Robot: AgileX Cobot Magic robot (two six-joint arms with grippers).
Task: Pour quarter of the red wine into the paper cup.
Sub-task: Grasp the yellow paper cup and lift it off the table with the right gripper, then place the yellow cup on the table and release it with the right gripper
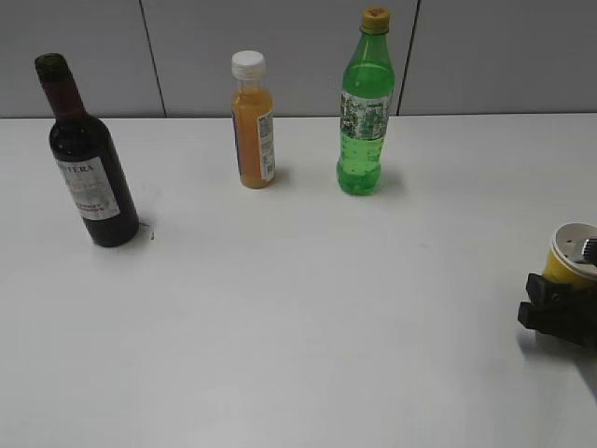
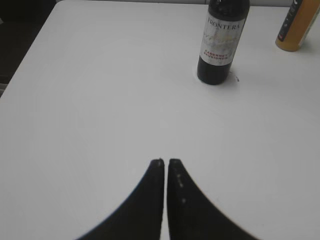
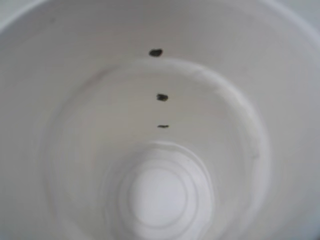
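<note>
- We see the red wine (image 1: 87,168) in dark, glossy glass, with dull dark red foil on its neck and a matt white paper label.
- We see the paper cup (image 1: 571,254) with a yellow outside and a smooth, matt white inside (image 3: 160,150) bearing three small dark specks.
- The orange juice bottle (image 1: 253,121) and green soda bottle (image 1: 365,107) look like shiny clear plastic.
- The table (image 1: 308,317) is smooth, matt white.
- The left gripper (image 2: 166,167) fingers are matt black.
</note>
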